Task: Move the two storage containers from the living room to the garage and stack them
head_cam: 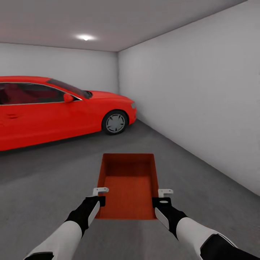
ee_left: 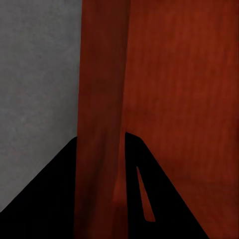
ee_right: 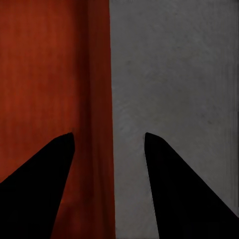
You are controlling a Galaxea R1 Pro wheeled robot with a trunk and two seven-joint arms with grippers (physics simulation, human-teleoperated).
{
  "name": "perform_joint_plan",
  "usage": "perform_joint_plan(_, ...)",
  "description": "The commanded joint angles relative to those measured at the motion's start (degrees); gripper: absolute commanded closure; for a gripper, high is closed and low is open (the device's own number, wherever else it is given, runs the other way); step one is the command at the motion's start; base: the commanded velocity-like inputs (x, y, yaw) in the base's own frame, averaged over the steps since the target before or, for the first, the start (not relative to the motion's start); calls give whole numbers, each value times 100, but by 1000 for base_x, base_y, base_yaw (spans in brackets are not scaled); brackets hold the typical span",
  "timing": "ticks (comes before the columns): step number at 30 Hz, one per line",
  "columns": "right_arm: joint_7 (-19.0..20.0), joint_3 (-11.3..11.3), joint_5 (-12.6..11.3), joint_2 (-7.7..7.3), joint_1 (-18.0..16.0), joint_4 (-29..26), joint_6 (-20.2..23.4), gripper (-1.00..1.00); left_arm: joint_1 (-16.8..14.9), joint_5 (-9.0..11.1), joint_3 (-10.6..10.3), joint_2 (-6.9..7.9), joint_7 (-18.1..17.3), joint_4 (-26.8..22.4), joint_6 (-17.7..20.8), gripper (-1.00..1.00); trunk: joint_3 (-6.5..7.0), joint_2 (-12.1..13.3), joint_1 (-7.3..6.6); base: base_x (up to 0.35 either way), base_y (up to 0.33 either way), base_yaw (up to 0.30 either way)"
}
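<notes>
In the head view an orange-red storage container (head_cam: 128,186) is held over the grey garage floor (head_cam: 47,180) near a red car (head_cam: 54,108), in the left wrist view its wall is clamped by the left gripper (ee_left: 102,149), and in the right wrist view its opposite wall (ee_right: 99,124) is straddled by the right gripper (ee_right: 107,144), whose fingers (ee_right: 40,184) are spread wider than it.

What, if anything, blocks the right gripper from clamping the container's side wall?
Likely nothing, so yes: the right gripper straddles the wall of the storage container, one finger on each side, jaws open, with the floor beyond.
</notes>
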Motion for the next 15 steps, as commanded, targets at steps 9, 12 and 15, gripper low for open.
perform_joint_plan(9, -11, -124, 32, -5, -10, -170, 40, 100, 2, -187, 51, 49, 33, -9, 62, 100, -13, -13, 7, 321, 0, -244)
perform_joint_plan(12, -11, -124, 32, -6, -10, -171, 40, 100, 2, -187, 52, 49, 33, -9, 62, 100, -13, -13, 7, 321, 0, -244)
perform_joint_plan(15, -11, -124, 32, -6, -10, -172, 40, 100, 2, -187, 52, 49, 33, -9, 62, 100, -13, -13, 7, 321, 0, -244)
